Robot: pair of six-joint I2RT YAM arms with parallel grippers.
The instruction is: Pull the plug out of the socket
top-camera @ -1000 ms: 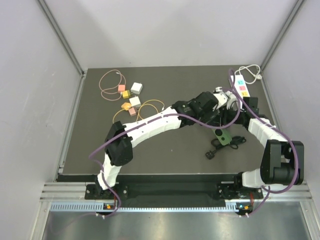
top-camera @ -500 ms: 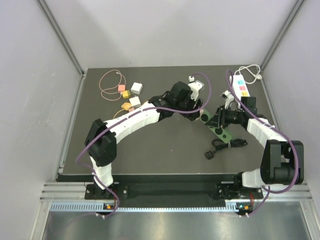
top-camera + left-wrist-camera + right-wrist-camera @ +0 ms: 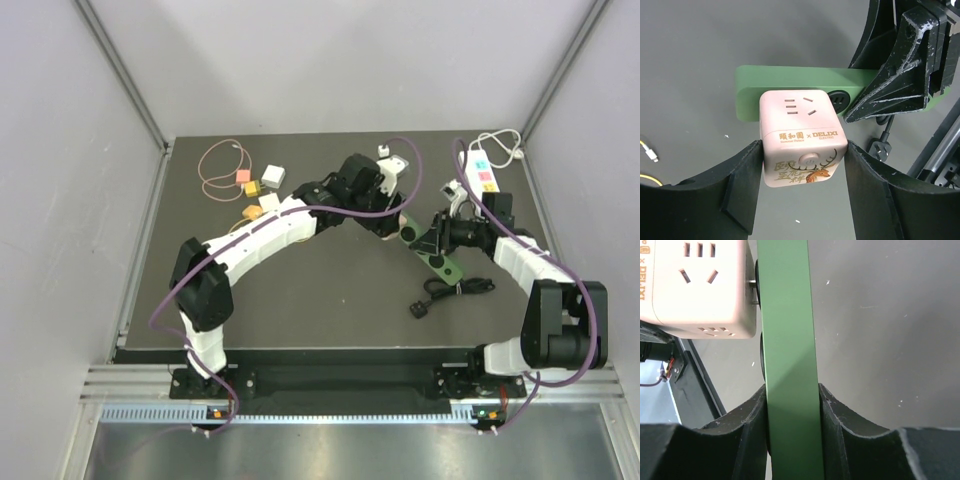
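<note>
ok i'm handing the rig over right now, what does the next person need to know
Left gripper: shut on the pink cube adapter, one finger on each side.
Right gripper: shut on the green power strip, bracing it.
Done: both grasps set; adapter partly out, a gap shows with its prongs bridging to the strip.
Left to do: pull the adapter straight away until the prongs clear, strip held firm.

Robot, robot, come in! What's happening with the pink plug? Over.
Left gripper shut on pink cube plug. Right gripper shut on green strip. Prongs showing, not yet free. Nothing blocking.
</note>
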